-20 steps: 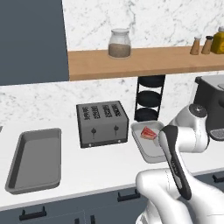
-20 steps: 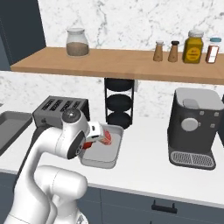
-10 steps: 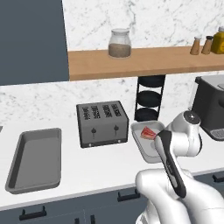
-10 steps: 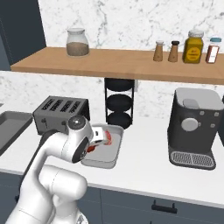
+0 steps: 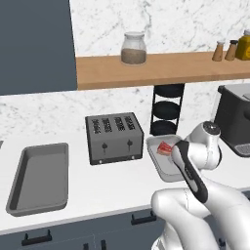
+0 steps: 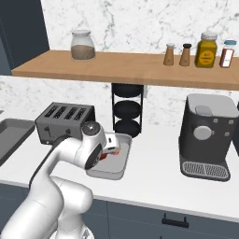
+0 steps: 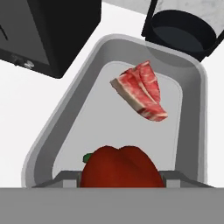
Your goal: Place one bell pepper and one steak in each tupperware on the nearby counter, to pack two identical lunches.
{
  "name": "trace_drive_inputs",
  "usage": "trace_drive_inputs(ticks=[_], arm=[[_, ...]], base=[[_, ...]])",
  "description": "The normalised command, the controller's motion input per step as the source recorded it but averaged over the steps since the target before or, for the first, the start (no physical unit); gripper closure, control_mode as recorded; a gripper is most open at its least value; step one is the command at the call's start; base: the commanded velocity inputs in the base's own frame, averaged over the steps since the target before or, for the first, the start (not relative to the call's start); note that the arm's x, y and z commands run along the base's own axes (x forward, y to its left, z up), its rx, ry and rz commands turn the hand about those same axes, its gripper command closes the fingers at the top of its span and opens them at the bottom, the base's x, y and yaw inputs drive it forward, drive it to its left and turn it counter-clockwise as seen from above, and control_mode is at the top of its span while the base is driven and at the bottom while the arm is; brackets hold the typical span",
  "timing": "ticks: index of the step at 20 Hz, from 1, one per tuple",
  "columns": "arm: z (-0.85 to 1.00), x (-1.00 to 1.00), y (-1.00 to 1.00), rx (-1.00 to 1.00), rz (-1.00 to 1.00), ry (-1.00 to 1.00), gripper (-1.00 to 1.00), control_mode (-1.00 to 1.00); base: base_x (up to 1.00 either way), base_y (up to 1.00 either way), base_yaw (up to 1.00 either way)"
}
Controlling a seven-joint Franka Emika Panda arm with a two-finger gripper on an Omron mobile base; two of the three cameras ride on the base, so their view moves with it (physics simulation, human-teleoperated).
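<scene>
While the pincer [image 7: 120,186] holds a pepper [image 7: 120,168] between its fingers above the near end of a tupperware [image 7: 57,118], a steak [image 7: 140,89] lies at the far end of that tray. Just right of the toaster [image 5: 114,138] this tupperware sits on the bench [image 5: 107,188]; a second tupperware [image 5: 39,178] lies left of the toaster.

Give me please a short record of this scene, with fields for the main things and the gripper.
steak: lies in right tupperware, near its far end
pepper: between the gripper fingers, over the near end of this tupperware
left tupperware: left of toaster, nothing in it
gripper: shut on pepper
shelf: jar, shakers, bottles
coffee machine: right side of counter
</scene>
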Motion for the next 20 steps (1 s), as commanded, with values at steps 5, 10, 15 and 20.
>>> trace_drive_inputs(ticks=[5, 10, 15, 20], arm=[[-0.32, 0.25, 0.00, 0.00, 0.00, 0.00, 1.00, -1.00], [-0.36, 0.23, 0.00, 0.00, 0.00, 0.00, 1.00, -1.00], [-0.34, 0.12, 0.00, 0.00, 0.00, 0.00, 1.00, -1.00], [-0.12, 0.00, 0.00, 0.00, 0.00, -0.01, -1.00, -1.00]], base=[[0.00, 0.00, 0.00], [0.00, 0.00, 0.00], [0.00, 0.00, 0.00], [0.00, 0.00, 0.00]])
